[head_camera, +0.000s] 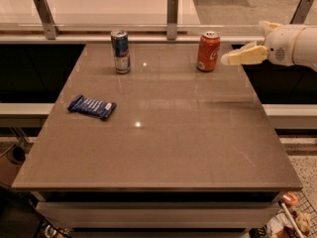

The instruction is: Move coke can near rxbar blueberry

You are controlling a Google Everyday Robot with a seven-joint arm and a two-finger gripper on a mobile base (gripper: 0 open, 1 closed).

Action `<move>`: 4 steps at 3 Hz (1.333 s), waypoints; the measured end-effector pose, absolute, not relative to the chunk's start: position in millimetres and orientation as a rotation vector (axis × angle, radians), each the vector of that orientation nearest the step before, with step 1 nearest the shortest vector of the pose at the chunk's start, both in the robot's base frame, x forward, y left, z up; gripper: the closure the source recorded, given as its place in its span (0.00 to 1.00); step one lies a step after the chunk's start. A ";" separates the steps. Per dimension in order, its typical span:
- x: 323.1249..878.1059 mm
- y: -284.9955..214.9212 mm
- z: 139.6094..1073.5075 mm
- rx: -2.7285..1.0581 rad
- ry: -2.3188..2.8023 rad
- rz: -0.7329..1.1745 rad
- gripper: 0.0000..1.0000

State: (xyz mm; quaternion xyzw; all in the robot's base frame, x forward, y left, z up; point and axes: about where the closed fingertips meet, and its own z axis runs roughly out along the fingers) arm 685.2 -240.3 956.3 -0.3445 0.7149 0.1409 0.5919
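Camera view: hand beside coke can, not touching

Blue-silver can upright on brown table

Indoor office-style break area — indicated by a brown tabletop, metal railing posts behind it and a speckled floor. The end effector hovers at the tabletop's far right edge.
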 end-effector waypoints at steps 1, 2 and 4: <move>709.0 -234.7 946.9 -0.784 1.675 0.345 0.00; 729.5 -222.2 940.7 -0.777 1.661 0.376 0.00; 755.5 -200.0 917.6 -0.717 1.612 0.446 0.00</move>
